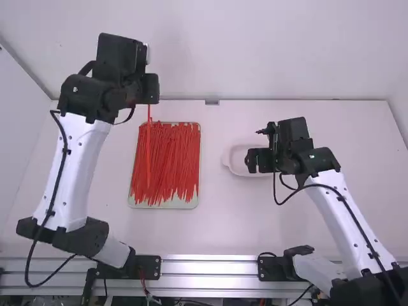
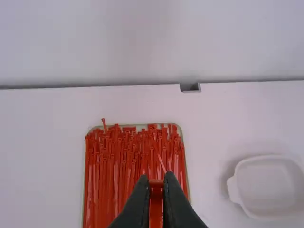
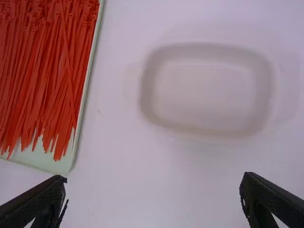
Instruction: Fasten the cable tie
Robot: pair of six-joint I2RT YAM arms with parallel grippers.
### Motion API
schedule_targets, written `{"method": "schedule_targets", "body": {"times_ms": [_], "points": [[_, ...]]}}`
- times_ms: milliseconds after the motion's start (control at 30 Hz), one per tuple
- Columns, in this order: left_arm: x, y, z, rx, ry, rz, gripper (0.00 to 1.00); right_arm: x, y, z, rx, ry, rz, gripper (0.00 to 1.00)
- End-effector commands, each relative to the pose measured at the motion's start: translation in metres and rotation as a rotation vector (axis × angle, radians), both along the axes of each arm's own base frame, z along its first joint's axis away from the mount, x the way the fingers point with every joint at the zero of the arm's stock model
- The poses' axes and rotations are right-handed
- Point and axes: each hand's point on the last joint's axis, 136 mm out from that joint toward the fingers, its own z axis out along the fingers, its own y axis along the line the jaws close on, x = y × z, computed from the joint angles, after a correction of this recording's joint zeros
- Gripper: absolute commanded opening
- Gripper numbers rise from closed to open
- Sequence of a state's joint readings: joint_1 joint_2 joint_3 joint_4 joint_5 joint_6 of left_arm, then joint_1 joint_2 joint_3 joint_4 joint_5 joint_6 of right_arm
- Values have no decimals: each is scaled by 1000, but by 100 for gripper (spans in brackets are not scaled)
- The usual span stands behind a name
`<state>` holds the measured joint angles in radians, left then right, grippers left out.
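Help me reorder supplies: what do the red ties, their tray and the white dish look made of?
The cable ties: likely nylon-type plastic, thin uniform red strips. The tray: pale flat board with rounded corners, probably plastic; unclear. The dish: smooth matte white, moulded handles, plastic or ceramic; cannot tell.

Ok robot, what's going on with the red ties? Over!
Left gripper shut on one red cable tie, over the tray of ties. Right gripper open above the white dish. Tie not looped yet. Nothing in the way.
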<state>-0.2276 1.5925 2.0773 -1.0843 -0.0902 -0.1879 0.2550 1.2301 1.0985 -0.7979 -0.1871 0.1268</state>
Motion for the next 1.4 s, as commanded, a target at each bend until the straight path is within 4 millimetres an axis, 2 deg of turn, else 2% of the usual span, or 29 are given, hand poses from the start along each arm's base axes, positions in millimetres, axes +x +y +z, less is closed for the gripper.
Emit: {"method": "schedule_targets", "body": {"times_ms": [0,333,433,733,867,1067,1367], "points": [[-12,2,-12,-9,9,15,2,-1,6,4,-6,-12,23,98],[-49,10,-32,-71,-116,31,2,-5,25,6,9,-25,79,98],[-57,8,-44,-102,-142,5,2,-7,38,10,42,-41,128,98],[-62,-15,-75,-190,-174,-111,2,-4,67,28,161,-96,216,98],[-59,-34,-89,-243,-192,-193,2,-10,90,46,282,-133,336,98],[-52,-47,-91,-358,-218,-217,2,-11,107,65,379,-185,411,98],[-47,-82,-76,-416,-297,-320,2,0,120,92,476,-270,422,98]]}}
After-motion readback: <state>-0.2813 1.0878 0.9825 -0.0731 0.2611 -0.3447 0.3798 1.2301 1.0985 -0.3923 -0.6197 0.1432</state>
